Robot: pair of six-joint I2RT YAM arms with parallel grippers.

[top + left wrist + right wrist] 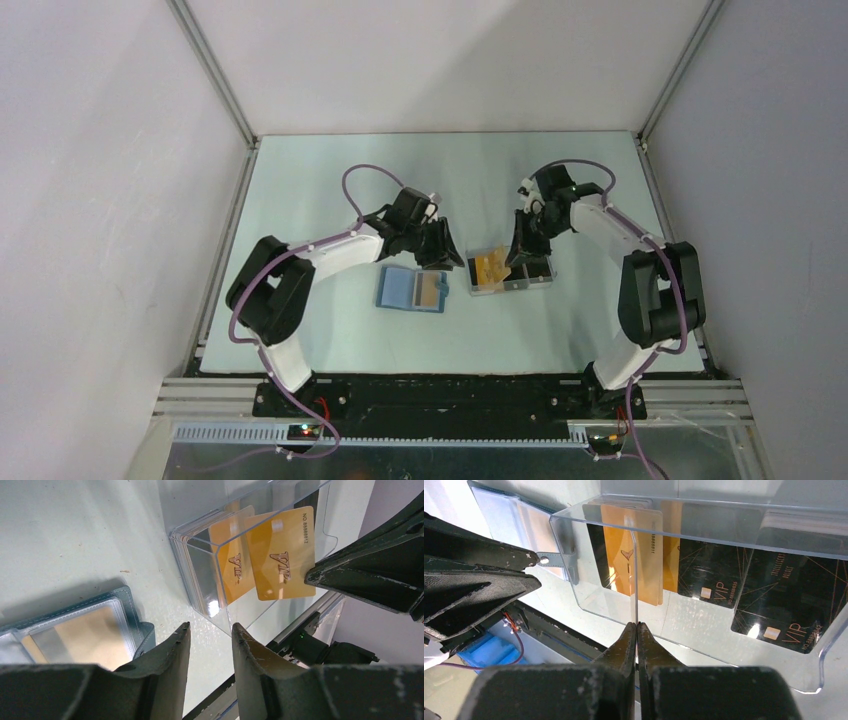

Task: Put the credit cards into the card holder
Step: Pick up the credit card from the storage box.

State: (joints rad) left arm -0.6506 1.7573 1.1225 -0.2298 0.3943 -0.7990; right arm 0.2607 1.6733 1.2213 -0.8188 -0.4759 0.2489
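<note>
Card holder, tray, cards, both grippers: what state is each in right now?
card holder, open flat, one pocket filled.
clear tray, holding black cards.
gold card, pinched on edge.
right gripper, shut on gold card.
left gripper, open, empty.

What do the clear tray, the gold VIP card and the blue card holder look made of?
Clear tray: rigid transparent plastic, glossy; cards show through its walls.
Gold VIP card: thin stiff plastic, likely, with satin metallic print.
Card holder: blue leather-like cover, possibly synthetic, with clear film pockets.
</note>
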